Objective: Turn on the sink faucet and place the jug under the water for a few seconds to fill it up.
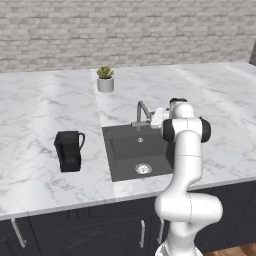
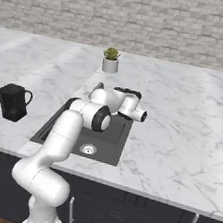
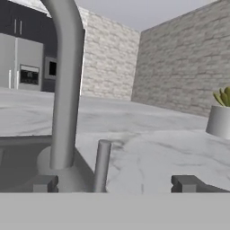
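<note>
A: Three views are taken in turn, with the sink faucet [image 1: 142, 114] as landmark. From the left base view, what is seen?

B: The gripper [image 1: 156, 118] is seen just right of the faucet, at the back rim of the sink [image 1: 125, 150]. The jug [image 1: 68, 150] stands well to the left of the faucet on the counter [image 1: 40, 110]. No water is seen running.

A: And the right base view?

B: The faucet is largely hidden behind the arm; the jug [image 2: 13, 101] is again far left of it.

A: The hand view?

B: The faucet's small lever [image 3: 102, 165] is seen upright, directly ahead, between the widely spread, empty fingertips [image 3: 44, 183]. Nothing is touched, as far as can be judged. A short advance along the gripper's own line is probably called for.
</note>
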Motion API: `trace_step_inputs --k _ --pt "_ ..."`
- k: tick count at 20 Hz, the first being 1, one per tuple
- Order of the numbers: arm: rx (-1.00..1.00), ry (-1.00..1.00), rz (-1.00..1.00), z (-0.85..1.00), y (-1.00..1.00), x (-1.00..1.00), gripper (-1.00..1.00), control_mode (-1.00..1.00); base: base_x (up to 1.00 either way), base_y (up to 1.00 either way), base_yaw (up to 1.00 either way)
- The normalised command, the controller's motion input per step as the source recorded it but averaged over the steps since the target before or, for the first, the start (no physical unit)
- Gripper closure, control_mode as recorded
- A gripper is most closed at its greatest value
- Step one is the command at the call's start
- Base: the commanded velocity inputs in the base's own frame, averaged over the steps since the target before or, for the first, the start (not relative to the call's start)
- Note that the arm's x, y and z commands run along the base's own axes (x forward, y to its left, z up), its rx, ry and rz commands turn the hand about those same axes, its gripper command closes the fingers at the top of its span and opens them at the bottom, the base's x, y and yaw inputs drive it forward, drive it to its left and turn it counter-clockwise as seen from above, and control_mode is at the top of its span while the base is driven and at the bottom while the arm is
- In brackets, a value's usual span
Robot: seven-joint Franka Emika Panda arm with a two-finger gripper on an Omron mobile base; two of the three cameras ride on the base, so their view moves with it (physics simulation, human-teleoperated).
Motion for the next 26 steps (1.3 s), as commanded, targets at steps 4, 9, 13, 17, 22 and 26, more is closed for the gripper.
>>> trace_step_inputs --k 4,9,13,17,22,26 --pt "0.00 0.01 0.00 0.02 0.13 0.03 -1.00 -1.00 0.00 0.00 0.00" --pt "0.00 0.03 0.00 -0.08 0.05 0.08 -1.00 -1.00 0.00 0.00 0.00" --pt "0.00 0.01 0.00 -0.12 0.02 0.12 1.00 -1.00 0.00 0.00 0.00" --pt "0.00 0.00 -0.05 -0.02 0.01 0.13 1.00 -1.00 0.00 0.00 0.00" --pt "0.01 0.00 -0.14 0.00 -0.01 0.16 1.00 -1.00 0.00 0.00 0.00" --pt "0.06 0.02 -0.22 0.00 -0.22 0.18 1.00 -1.00 0.00 0.00 0.00"
